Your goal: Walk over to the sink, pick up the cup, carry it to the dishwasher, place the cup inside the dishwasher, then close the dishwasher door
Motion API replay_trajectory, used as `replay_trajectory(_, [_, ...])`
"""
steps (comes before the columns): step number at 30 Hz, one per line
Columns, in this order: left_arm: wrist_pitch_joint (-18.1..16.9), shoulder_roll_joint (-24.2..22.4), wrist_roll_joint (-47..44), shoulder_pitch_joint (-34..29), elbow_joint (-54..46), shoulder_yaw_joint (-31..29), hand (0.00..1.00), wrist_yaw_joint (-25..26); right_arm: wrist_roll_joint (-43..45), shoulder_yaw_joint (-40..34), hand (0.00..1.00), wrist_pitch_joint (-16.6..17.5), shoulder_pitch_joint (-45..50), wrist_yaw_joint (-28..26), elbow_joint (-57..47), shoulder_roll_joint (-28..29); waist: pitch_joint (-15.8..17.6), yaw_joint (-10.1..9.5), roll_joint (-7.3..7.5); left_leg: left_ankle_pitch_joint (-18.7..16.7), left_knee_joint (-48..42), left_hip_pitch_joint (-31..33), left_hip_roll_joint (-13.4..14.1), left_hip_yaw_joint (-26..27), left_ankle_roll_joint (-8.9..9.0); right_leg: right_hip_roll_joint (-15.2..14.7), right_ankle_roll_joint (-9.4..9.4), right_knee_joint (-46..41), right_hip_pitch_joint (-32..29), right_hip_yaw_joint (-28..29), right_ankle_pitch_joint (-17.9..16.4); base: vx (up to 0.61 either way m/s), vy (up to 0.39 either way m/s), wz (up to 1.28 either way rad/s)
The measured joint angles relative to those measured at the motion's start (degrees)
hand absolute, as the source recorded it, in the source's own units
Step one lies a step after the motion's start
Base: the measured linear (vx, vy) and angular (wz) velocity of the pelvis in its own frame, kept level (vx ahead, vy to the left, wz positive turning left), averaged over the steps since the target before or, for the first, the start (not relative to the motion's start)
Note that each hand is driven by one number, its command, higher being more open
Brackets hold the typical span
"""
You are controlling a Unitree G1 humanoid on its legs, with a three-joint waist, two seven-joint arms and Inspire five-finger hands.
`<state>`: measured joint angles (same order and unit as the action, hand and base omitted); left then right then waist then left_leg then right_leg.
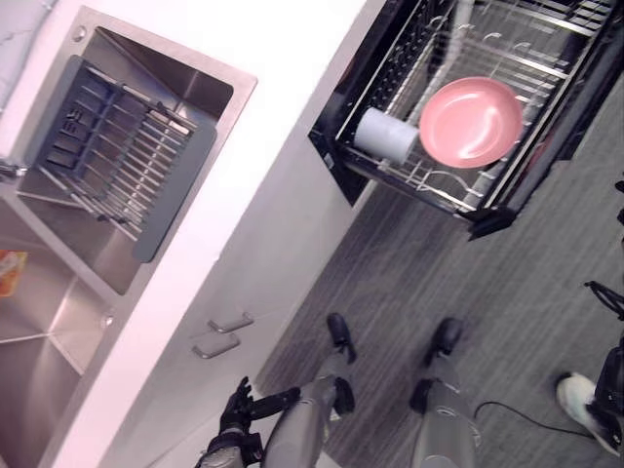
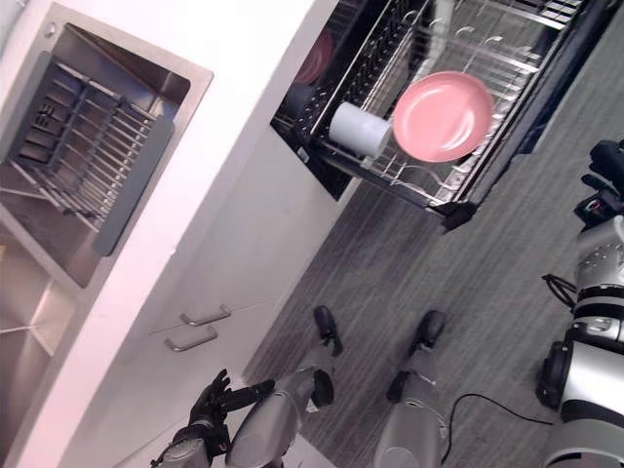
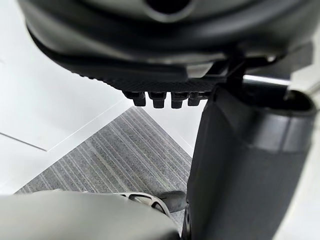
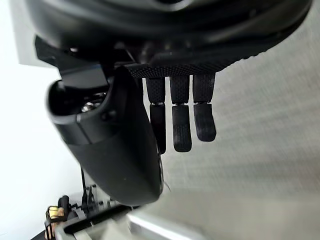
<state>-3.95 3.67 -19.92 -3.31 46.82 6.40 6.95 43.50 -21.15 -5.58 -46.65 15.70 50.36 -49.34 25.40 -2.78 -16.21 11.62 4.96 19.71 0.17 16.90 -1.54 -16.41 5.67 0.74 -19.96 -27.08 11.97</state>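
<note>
Lying in rack [image 1: 429, 185], cup [image 1: 385, 136], far from fingers [image 1: 240, 392] of left hand [image 1: 232, 427]

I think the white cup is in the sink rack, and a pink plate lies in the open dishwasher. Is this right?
Not quite. The cup is not in the sink rack; it lies on its side in the open dishwasher, right beside the pink plate. The left eye view shows this. The rest is right.
</note>
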Motion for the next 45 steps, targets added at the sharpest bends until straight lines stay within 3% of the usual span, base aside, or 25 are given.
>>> replay_trajectory(3, [-0.85, -0.38, -2.47, 0.00, 0.02, 0.93, 1.00, -1.00, 0.01, 0.06, 0.00, 0.00, -0.74, -2.07, -0.06, 0.17, -0.32, -1.06, -0.45, 0.00, -0.01, 0.01, -1.20, -3.98, 0.02, -1.59, 0.66, -1.86, -0.25, -0.59, -0.81, 0.05, 0.036, 0.16])
replay_trajectory(12, [-3.04, -2.87, -3.74, -0.93, 0.66, 2.76, 1.00, -3.93, -5.77, -0.68, 0.00, -0.01, -4.58, 0.22, 5.28, -1.51, -1.95, -0.67, -2.62, 0.02, -0.76, -0.92, -6.25, -11.42, -0.02, -9.13, 3.70, -11.15, 1.14, -5.03, -5.55, 0.04, 0.059, 0.41])
replay_trajectory(14, [-3.88, -3.12, -3.75, -2.18, 0.65, 3.14, 1.00, -5.35, -10.25, 2.26, 0.00, -0.53, -6.86, 0.86, 7.29, -2.45, -2.83, -0.67, -3.75, 0.07, -1.11, -1.56, -7.30, -14.19, -0.09, -10.88, 4.35, -13.67, 2.68, -7.37, -7.22, 0.04, -0.017, 0.55])
replay_trajectory(20, [-4.40, -3.04, -3.75, -5.02, -0.33, 2.89, 1.00, -7.71, -16.94, 11.53, 0.00, -2.44, -12.91, 0.87, 10.23, -2.91, -3.97, -1.50, -5.19, 0.42, -1.14, -4.19, -8.85, -19.57, -0.54, -14.74, 5.15, -21.39, 6.91, -12.84, -13.02, 0.04, -0.088, 0.53])
replay_trajectory(27, [-3.40, -3.21, -4.30, -8.58, -1.66, 1.89, 1.00, -12.34, -21.26, 16.91, 0.00, -2.83, -19.07, -2.20, 11.32, -2.24, -3.84, -4.60, -5.02, 0.55, -1.12, -5.91, -9.30, -22.23, -0.47, -16.94, 4.95, -27.06, 10.52, -17.73, -18.31, 0.03, -0.141, 0.36])
replay_trajectory(34, [-4.04, -3.21, -4.84, -9.01, -1.60, 1.47, 1.00, -16.13, -23.21, 15.70, 0.00, -2.33, -17.69, -6.24, 14.23, -2.67, -3.05, -4.04, -4.00, 0.41, -1.04, -7.91, -8.70, -21.74, -0.29, -15.66, 4.54, -25.42, 13.93, -19.03, -18.63, 0.01, -0.083, 0.05])
replay_trajectory(35, [-4.14, -3.14, -5.45, -9.04, -1.60, 1.27, 1.00, -16.26, -23.19, 13.74, 1.00, -0.77, -15.35, -7.61, 14.19, -2.16, -2.59, -4.05, -3.42, 0.21, -0.99, -8.38, -8.14, -21.47, -0.03, -14.84, 4.49, -24.66, 14.70, -19.26, -18.60, -0.01, -0.067, -0.02])
replay_trajectory(39, [-5.28, -2.62, -7.77, -9.03, -1.67, -0.42, 1.00, -17.38, -22.16, 5.25, 1.00, 4.99, -3.43, -11.98, 12.29, 3.13, -0.31, -3.91, -0.41, -0.12, -0.10, -10.07, -5.83, -20.76, 0.39, -11.66, 3.87, -21.87, 16.57, -19.55, -18.20, -0.03, -0.106, -0.11])
replay_trajectory(40, [-5.61, -2.62, -8.47, -9.03, -1.73, -2.21, 1.00, -18.06, -20.50, 0.88, 1.00, 8.49, 4.50, -14.44, 11.60, 7.96, 0.95, -3.50, 1.33, -0.45, -0.07, -10.70, -4.81, -20.54, 0.88, -9.94, 4.12, -20.18, 17.62, -19.58, -17.40, -0.02, -0.139, -0.15])
replay_trajectory(43, [-5.92, -2.65, -8.44, -9.02, -1.49, -4.53, 1.00, -18.47, -18.01, -4.00, 1.00, 11.51, 13.68, -17.21, 11.74, 14.76, 1.69, -2.63, 3.05, -0.77, -0.04, -10.97, -3.94, -20.40, 1.32, -8.24, 4.10, -17.92, 18.58, -19.74, -16.37, 0.00, -0.107, -0.11])
replay_trajectory(45, [-6.45, -2.63, -8.43, -8.90, -0.01, -8.57, 1.00, -18.68, -16.16, -9.18, 1.00, 14.93, 23.94, -18.94, 11.70, 24.37, 1.89, -1.52, 5.22, -1.54, -0.03, -11.69, -3.26, -19.91, 2.34, -6.68, 3.83, -15.19, 19.93, -19.55, -15.26, 0.03, -0.086, -0.13])
